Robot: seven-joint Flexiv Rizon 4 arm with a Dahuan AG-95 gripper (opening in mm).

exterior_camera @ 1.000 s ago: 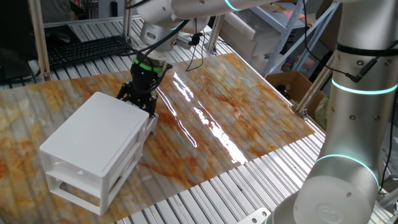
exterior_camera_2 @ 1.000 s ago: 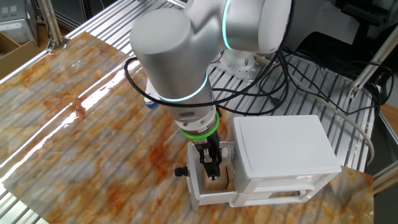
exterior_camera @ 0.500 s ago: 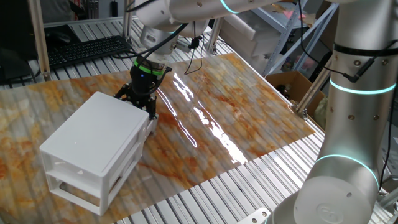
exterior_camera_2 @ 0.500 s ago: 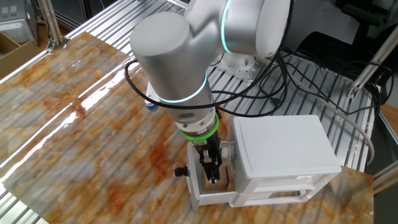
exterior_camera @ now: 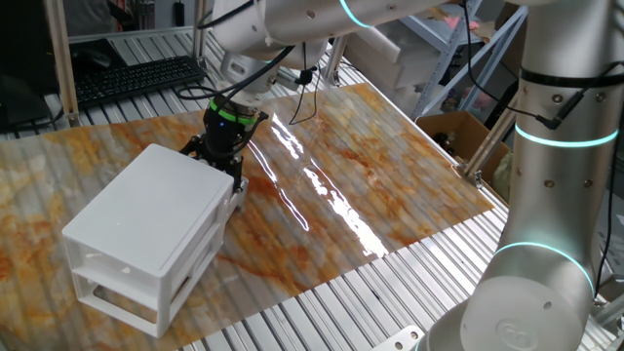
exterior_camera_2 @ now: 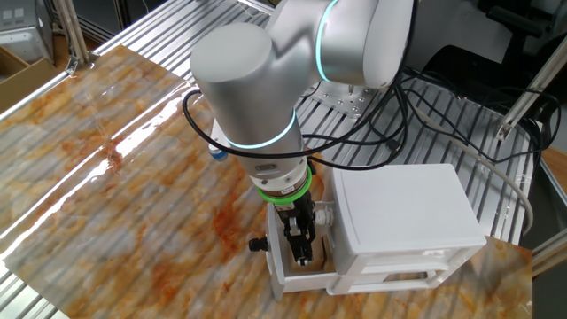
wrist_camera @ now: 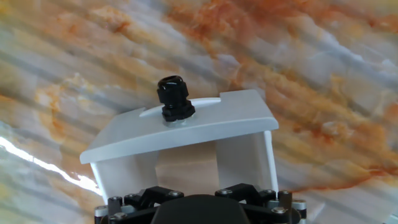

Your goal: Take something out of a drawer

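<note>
The white two-tier cabinet (exterior_camera: 146,229) lies on the marbled sheet, and it also shows in the other fixed view (exterior_camera_2: 403,213). Its drawer (exterior_camera_2: 297,282) is pulled out, with a black knob (wrist_camera: 174,99) on the front panel (wrist_camera: 180,127). The small tan wooden block (wrist_camera: 186,168) sits inside the drawer. My gripper (exterior_camera_2: 302,250) points down at a tilt into the drawer, right over the block. The fingers overlap from the side, and the hand view shows the black gripper body (wrist_camera: 193,208) only at its bottom edge. The fingers are open, not closed on the block.
A shiny orange-marbled sheet (exterior_camera: 370,166) covers the slatted metal table (exterior_camera: 322,312). A keyboard (exterior_camera: 136,78) lies at the back left and a cardboard box (exterior_camera: 458,132) stands off the right edge. Cables (exterior_camera_2: 416,106) trail behind the cabinet.
The gripper has sunk slightly deeper into the open drawer, towards the block. The cabinet and drawer have not moved.
</note>
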